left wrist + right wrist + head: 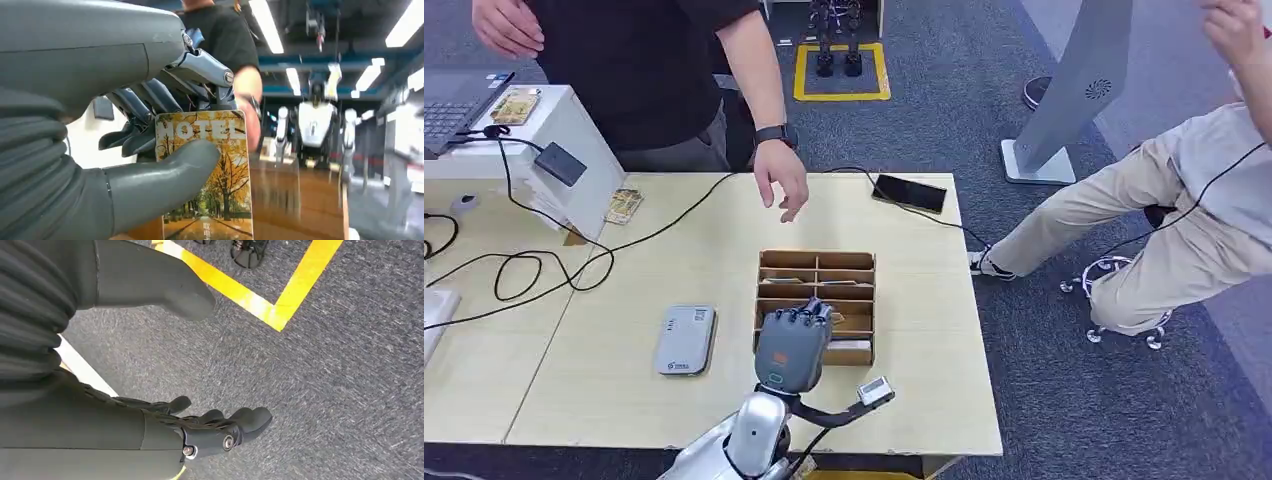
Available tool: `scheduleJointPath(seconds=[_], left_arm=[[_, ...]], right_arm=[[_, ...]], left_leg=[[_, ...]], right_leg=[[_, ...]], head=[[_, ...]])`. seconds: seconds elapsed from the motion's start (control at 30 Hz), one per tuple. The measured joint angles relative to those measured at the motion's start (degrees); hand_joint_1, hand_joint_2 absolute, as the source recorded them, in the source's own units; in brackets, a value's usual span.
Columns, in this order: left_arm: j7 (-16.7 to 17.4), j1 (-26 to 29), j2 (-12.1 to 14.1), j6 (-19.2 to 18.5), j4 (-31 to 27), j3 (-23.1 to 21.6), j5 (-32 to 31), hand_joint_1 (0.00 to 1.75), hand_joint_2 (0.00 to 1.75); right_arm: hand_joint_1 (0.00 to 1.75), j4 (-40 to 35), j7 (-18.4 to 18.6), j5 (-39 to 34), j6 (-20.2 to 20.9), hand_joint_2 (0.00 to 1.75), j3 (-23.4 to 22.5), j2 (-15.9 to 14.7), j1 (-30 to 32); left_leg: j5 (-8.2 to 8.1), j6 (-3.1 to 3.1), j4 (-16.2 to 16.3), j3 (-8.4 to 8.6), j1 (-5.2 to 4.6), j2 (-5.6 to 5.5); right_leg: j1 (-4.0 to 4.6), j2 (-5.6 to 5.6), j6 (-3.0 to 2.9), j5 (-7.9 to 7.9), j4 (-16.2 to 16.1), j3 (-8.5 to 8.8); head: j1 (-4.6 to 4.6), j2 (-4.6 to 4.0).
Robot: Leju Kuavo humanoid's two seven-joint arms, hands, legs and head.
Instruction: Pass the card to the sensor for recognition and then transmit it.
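Note:
My left hand [793,345] hovers over the near rows of the cardboard card box [816,268] on the table. In the left wrist view the left hand [150,100] pinches a card [220,185] between its thumb and fingers. The card is printed HOTEL over a picture of yellow autumn trees. It stands upright just above the box. The grey card sensor [685,340] lies flat on the table, left of the box. My right hand [165,430] hangs over grey carpet, its fingers apart and nothing in them.
A person in black stands behind the table, one hand [781,185] reaching over its far edge. A phone [909,192] lies at the back right. Black cables [534,265], a white stand [574,150] and a laptop [454,100] are on the left. Another person sits at the right.

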Motion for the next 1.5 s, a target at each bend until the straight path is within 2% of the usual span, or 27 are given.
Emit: scheduleJointPath(seconds=[0.03, 0.1, 0.13, 0.17, 0.23, 0.27, 0.33, 0.4, 0.57, 0.83, 1.03, 1.23, 1.27, 1.3, 1.4, 1.5], left_arm=[[-2.66, 0.3, 0.02, 0.0, -2.34, 1.28, 0.0, 1.75, 1.75], [-11.0, 1.46, -0.64, 0.02, -7.04, 5.4, 0.07, 1.75, 1.75], [-15.69, 2.03, -1.44, 0.04, -9.29, 7.85, 0.39, 1.75, 1.75], [-22.42, 2.44, -2.26, 0.04, -12.31, 10.94, 1.34, 1.75, 1.75], [-36.1, 2.75, -4.75, 0.04, -16.96, 17.36, 8.19, 1.75, 1.75], [-40.69, 2.42, -6.16, 0.04, -18.02, 20.48, 13.5, 1.75, 1.75], [-44.91, 0.9, -7.87, 0.02, -19.05, 25.56, 22.06, 1.75, 1.75], [-45.02, -2.31, -8.39, -0.02, -19.01, 29.14, 27.88, 1.75, 1.75], [-44.45, -10.43, -8.39, -0.04, -16.49, 35.61, 28.55, 1.75, 1.75], [-38.73, -17.8, -8.07, -0.04, -8.33, 41.54, 20.81, 1.75, 1.75], [-33.2, -21.69, -7.21, -0.04, -1.14, 44.32, 15.41, 1.75, 1.75], [-31.95, -23.08, -6.88, -0.04, 3.39, 45.7, 14.62, 1.75, 1.75], [-31.77, -23.2, -6.88, -0.04, 3.79, 45.77, 14.56, 0.28, 1.75], [-31.22, -23.3, -6.84, -0.04, 4.18, 45.79, 14.43, 0.0, 1.75], [-30.29, -23.42, -6.69, -0.04, 5.63, 45.85, 14.54, 0.0, 1.75], [-31.27, -23.37, -6.75, -0.04, 6.08, 46.66, 14.64, 0.0, 1.75]], right_arm=[[0.0, 0.0, -0.02, -0.07, -0.06, 1.75, 0.0, 0.0, -0.01], [0.0, 0.04, 0.04, -0.04, -0.13, 1.75, 0.02, -0.02, 0.01], [0.0, 0.04, 0.02, -0.07, -0.15, 1.75, 0.02, -0.02, 0.03], [0.0, 0.04, -0.11, -0.13, -0.2, 1.75, 0.02, -0.04, 0.04], [0.0, 0.04, -0.37, -0.35, -0.35, 1.75, 0.02, -0.07, 0.04], [0.0, 0.04, -0.61, -0.37, -0.48, 1.75, 0.02, -0.07, 0.03], [0.0, 0.04, -0.83, -0.18, -0.57, 1.75, 0.02, -0.09, 0.03], [0.0, 0.09, -0.92, 0.31, -0.55, 1.75, 0.07, -0.22, -0.01], [0.0, 0.7, -1.22, 1.0, -0.37, 1.75, 0.46, -0.85, -0.6], [0.0, 1.66, -0.68, 1.53, -0.11, 1.75, 1.38, -1.38, -0.87], [0.0, 2.05, -0.28, 1.42, 0.42, 1.75, 1.7, -1.42, -0.98], [0.0, 2.27, -0.57, 1.07, 0.98, 1.75, 1.75, -1.44, -1.09], [0.0, 2.27, -0.57, 1.07, 0.98, 1.75, 1.75, -1.44, -1.12], [0.0, 2.29, -0.55, 1.05, 0.98, 1.75, 1.75, -1.44, -1.15], [0.0, 2.29, -0.09, 0.87, 0.81, 1.75, 1.84, -1.46, -1.28], [0.0, 2.29, -0.22, 0.57, 0.76, 1.75, 1.86, -1.46, -1.28]], left_leg=[[0.01, 0.01, 0.0, 0.0, 0.0, 0.0], [0.02, 0.03, 0.0, 0.0, -0.01, 0.0], [0.02, 0.03, 0.0, -0.01, 0.0, 0.0], [0.02, 0.03, 0.01, -0.01, -0.01, 0.0], [0.02, 0.03, 0.01, -0.01, -0.01, 0.0], [0.02, 0.03, 0.01, 0.0, -0.02, 0.01], [0.02, 0.03, 0.02, 0.01, -0.02, 0.01], [0.11, 0.03, 0.02, -0.01, -0.01, -0.02], [0.23, -0.02, 0.02, 0.01, 0.01, 0.0], [0.25, 0.0, 0.02, -0.02, 0.0, -0.01], [0.25, 0.01, 0.02, -0.01, -0.01, -0.03], [0.26, 0.01, 0.02, -0.03, 0.0, -0.02], [0.26, 0.01, 0.02, -0.03, 0.0, -0.02], [0.25, 0.01, 0.02, -0.03, 0.0, -0.02], [0.25, 0.01, 0.02, -0.05, 0.0, -0.03], [0.25, 0.01, 0.02, -0.05, 0.0, -0.03]], right_leg=[[0.0, 0.0, 0.0, 0.0, 0.0, 0.0], [-0.01, 0.0, 0.0, 0.0, 0.0, 0.0], [0.0, 0.01, 0.0, 0.0, 0.0, 0.0], [-0.01, 0.01, 0.0, 0.0, 0.0, -0.01], [-0.01, 0.0, 0.0, 0.0, 0.0, 0.0], [-0.01, 0.0, 0.01, 0.01, 0.0, 0.0], [-0.01, 0.0, 0.05, 0.04, -0.01, -0.01], [0.0, -0.02, 0.04, 0.08, 0.0, -0.01], [0.01, -0.02, -0.04, 0.21, 0.03, -0.01], [0.0, -0.02, -0.04, 0.21, 0.03, -0.01], [0.0, -0.03, -0.03, 0.21, 0.03, -0.01], [0.0, -0.02, -0.04, 0.23, 0.04, -0.02], [0.0, -0.02, -0.04, 0.23, 0.03, -0.02], [0.0, -0.02, -0.04, 0.22, 0.03, -0.03], [0.0, -0.02, -0.04, 0.22, 0.03, -0.03], [0.0, -0.02, -0.04, 0.22, 0.03, -0.04]], head=[[0.0, 0.0], [-0.02, 0.0], [0.0, 0.0], [0.0, 0.0], [0.0, 0.0], [0.02, 0.0], [0.0, 0.0], [0.0, 0.0], [0.0, 0.0], [0.0, 0.0], [0.0, 0.0], [-0.02, 0.0], [-0.02, 0.0], [0.0, 0.0], [-0.02, 0.0], [-0.02, 0.0]])
